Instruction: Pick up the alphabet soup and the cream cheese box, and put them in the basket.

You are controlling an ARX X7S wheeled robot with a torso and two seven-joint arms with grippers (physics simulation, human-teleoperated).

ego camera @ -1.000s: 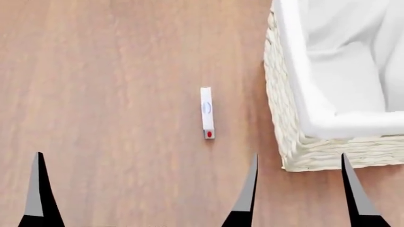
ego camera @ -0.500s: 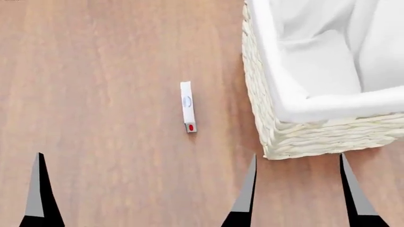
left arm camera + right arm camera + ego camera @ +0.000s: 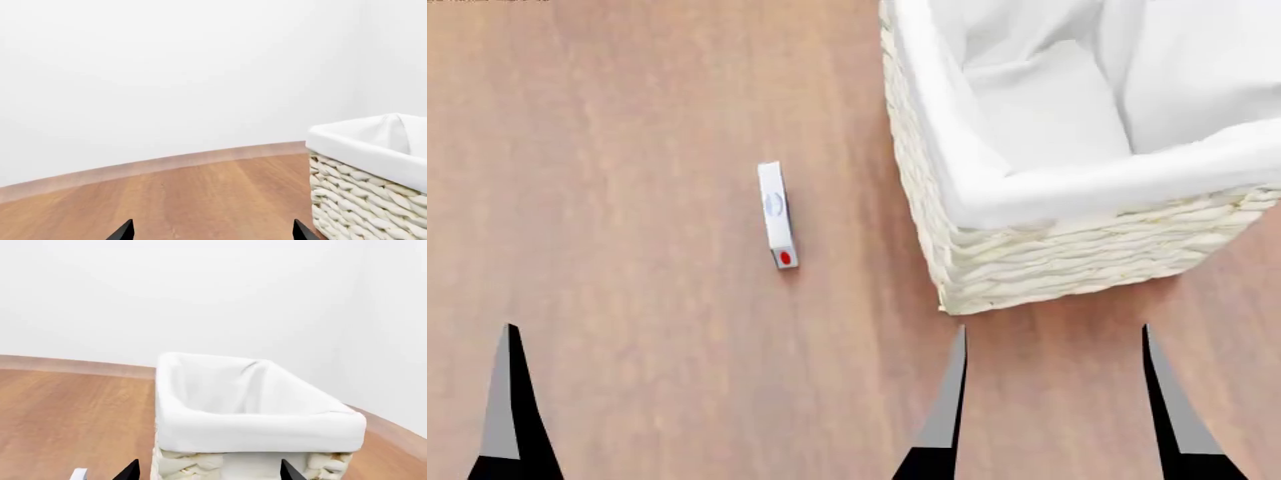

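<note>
Wooden surface (image 3: 627,150) carries the cream cheese box (image 3: 777,215) on its thin edge, left of the basket (image 3: 1014,262). Both end effectors, left (image 3: 727,400) and right (image 3: 207,471), are open and empty. A careless approach probably tips the box; the soup is not visible.

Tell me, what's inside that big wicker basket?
Only a white cloth liner shows inside the basket; no can or box is visible. Its near inner wall and part of the bottom are hidden by the folded rim.

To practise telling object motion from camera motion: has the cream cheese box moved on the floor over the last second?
No. The cream cheese box and the basket slid left together in the head view, keeping roughly their gap, so the camera moved.
</note>
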